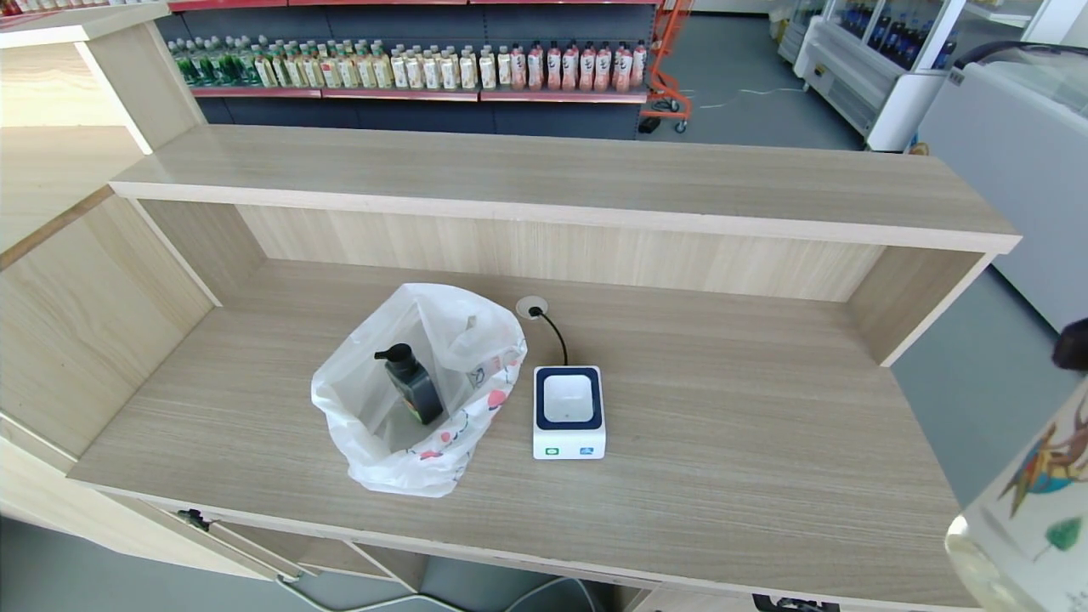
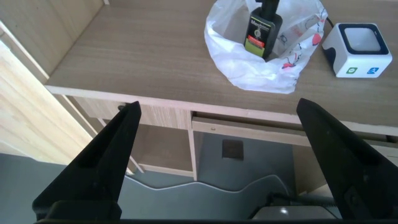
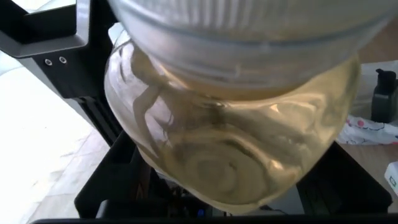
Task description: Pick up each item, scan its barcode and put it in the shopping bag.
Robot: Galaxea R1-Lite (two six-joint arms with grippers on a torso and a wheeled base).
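Done: 1 item bagged. The dark pump bottle [image 1: 414, 387] leans inside the shopping bag [image 1: 476, 340], pump head up.
In hand: your right end effector [image 3: 224, 118] is clamped round a drink bottle [image 1: 1033, 518]. It's held up off the bench [image 1: 722, 442] near the right front corner, well apart from the scanner [image 1: 569, 412].
Left to do: scan + bag that bottle, by my read. Can't tell if more items follow.
Left end effector [image 2: 219, 106]: fingers spread wide, nothing in them. It hangs higher than the bench top, just off its front edge, in front of the bag.
Bag: thin white plastic film, crinkly, w/ red floral print. Mouth gapes open and walls slump, so expect it to give when sth drops in.
Pump bottle: rigid dark plastic, squarish body, red/green label.
Drink bottle: clear plastic, ribbed band, rounded moulded base, pale yellow liquid, illustrated label.
Scanner: small white box w/ rounded corners. Glossy window in a dark blue frame on top, black cable at the back.
Bench: pale wood-grain laminate, smooth, low sheen.
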